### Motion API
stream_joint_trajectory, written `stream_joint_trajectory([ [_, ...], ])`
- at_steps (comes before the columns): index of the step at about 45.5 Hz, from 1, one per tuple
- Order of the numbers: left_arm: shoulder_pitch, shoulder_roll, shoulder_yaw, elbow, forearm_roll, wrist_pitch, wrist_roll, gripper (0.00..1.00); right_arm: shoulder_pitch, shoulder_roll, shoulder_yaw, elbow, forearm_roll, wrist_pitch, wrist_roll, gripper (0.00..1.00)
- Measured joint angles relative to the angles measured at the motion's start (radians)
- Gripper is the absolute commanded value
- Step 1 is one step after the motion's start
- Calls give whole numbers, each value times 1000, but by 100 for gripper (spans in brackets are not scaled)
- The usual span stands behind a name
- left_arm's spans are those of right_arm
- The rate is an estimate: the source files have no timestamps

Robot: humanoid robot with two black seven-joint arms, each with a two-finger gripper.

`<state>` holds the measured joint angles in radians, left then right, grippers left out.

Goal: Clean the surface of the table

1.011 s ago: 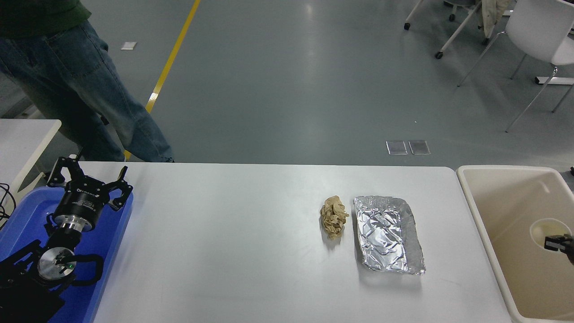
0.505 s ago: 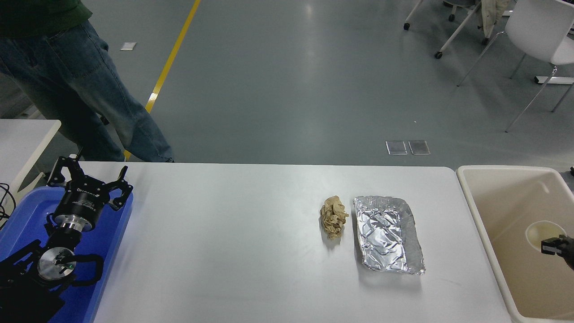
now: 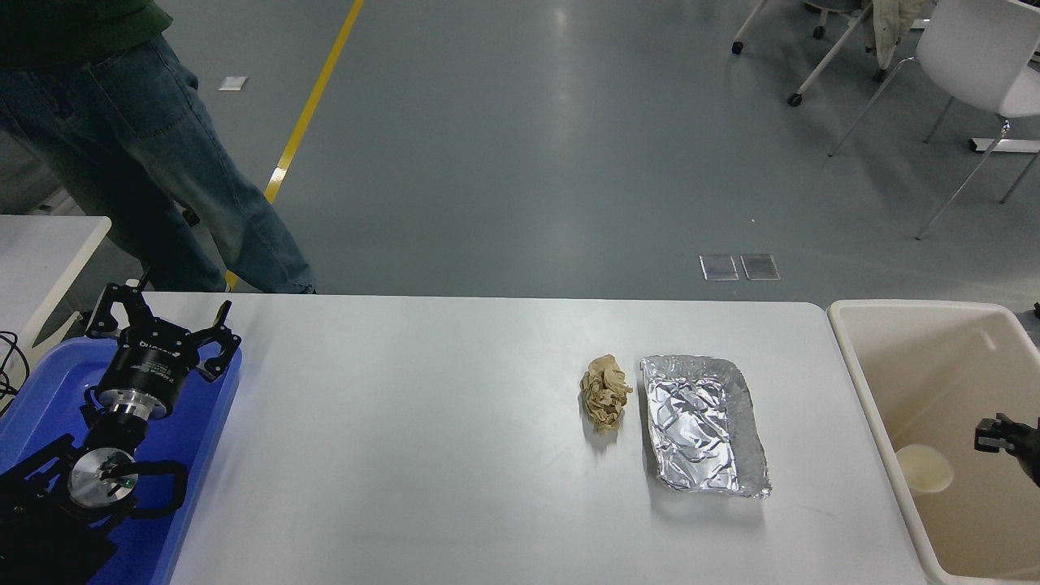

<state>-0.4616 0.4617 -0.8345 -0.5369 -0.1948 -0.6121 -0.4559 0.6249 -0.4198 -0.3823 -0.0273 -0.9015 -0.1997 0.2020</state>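
The white table surface carries a crumpled brown paper ball and, just to its right, an empty crinkled foil tray. My right gripper comes in from the right edge and hangs open and empty over the beige bin beside the table's right end. A pale paper cup lies in the bin, below and to the left of that gripper. My left gripper is parked, open, over the blue tray at the lower left.
A person in jeans stands at the table's far left corner. A smaller white table shows at the left edge. White chairs stand on the grey floor at the far right.
The paper cup has left my right gripper and dropped down and to the left inside the beige bin. The right gripper has shifted slightly left. Nothing else has moved.
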Motion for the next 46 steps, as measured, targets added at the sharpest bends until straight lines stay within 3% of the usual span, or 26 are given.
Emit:
stream_joint_trajectory([
  [46,0,0,0,0,0,0,0,100,87,-25,100,53,261,0,6,100],
])
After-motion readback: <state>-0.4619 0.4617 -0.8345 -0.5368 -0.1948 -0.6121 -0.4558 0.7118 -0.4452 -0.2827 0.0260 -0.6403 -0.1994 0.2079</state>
